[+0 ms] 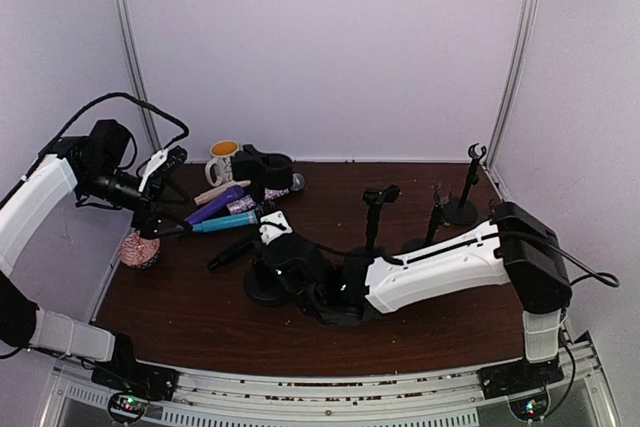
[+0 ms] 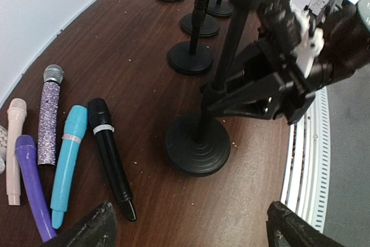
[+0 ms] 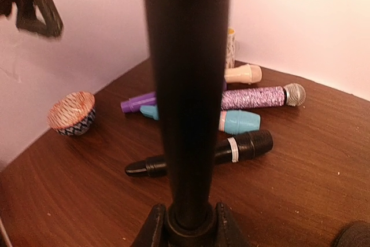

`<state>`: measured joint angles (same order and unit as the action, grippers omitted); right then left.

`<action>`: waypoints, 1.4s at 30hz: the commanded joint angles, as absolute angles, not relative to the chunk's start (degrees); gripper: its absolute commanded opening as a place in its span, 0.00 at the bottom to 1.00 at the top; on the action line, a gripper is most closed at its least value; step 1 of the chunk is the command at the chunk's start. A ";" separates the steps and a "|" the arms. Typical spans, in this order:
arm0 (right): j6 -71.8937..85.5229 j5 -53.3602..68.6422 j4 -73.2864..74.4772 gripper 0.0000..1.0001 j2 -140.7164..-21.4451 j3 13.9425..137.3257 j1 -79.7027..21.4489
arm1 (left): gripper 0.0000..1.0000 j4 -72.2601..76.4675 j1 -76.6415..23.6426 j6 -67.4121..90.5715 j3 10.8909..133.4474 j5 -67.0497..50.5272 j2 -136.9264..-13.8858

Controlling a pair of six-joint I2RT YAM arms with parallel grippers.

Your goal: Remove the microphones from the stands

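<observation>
While I checked the right wrist feed, the right gripper (image 3: pixel 188 224) had its fingers (image 3: pixel 151 228) narrow, pressed on either side of the tall black metal microphone stand (image 3: pixel 185 85), about midway up the pole, well above its round base. Whether the clip at the stand's top held anything, I could not tell.

Left gripper (image 2: pixel 193 229): fingers (image 2: pixel 95 229) spread wide with nothing between them, hanging above the dark brown wooden table (image 1: pixel 200 332) at its left side.

Below it, five microphones lay flat, roughly side by side. The black handheld microphone with a white band (image 2: pixel 110 157) was nearest the stand base, near but not touching it. Just beside it came the teal plastic microphone (image 2: pixel 68 154), then the purple glitter microphone with a silver mesh head (image 2: pixel 49 122), the plain purple microphone (image 2: pixel 32 183) and the cream microphone (image 2: pixel 14 143).

Further out I noted a small patterned red-and-blue bowl (image 3: pixel 71 113) by the left wall, a white mug (image 1: pixel 222 159) at the back, and several shorter black stands (image 2: pixel 191 56) toward the table's right.
</observation>
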<state>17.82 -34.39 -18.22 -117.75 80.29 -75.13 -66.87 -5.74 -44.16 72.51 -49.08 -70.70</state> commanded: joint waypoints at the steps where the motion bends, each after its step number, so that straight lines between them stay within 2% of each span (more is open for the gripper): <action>1: 18.68 -28.97 -21.67 0.00 -108.45 84.66 -74.35 | 0.92 -62.51 -8.74 -41.77 70.68 -52.12 -69.59; 6: 21.27 -24.83 -18.27 0.00 -108.05 90.61 -74.34 | 0.88 -59.36 -14.19 -38.26 70.84 -51.47 -70.28; 18: 22.55 -19.32 -16.73 0.00 -108.16 96.00 -74.64 | 0.72 -58.01 -17.61 -35.91 73.12 -55.70 -72.65; 27: 23.04 -18.14 -17.37 0.00 -109.19 97.64 -74.94 | 0.49 -59.27 -18.48 -35.65 73.01 -62.06 -73.57; 32: 23.50 -16.52 -18.39 0.00 -109.25 97.81 -74.87 | 0.18 -59.79 -18.54 -35.71 73.45 -64.62 -73.48; 35: 23.76 -15.14 -18.70 0.00 -109.11 97.73 -74.84 | 0.05 -62.26 -18.54 -37.86 74.04 -66.53 -73.71; 37: 23.94 -13.95 -19.29 0.00 -108.64 97.36 -74.67 | 0.00 -64.99 -18.54 -40.46 74.65 -67.67 -74.11; 42: 25.11 -5.23 -20.92 0.00 -107.30 96.36 -73.56 | 0.00 -74.43 -18.54 -48.31 77.74 -70.97 -76.05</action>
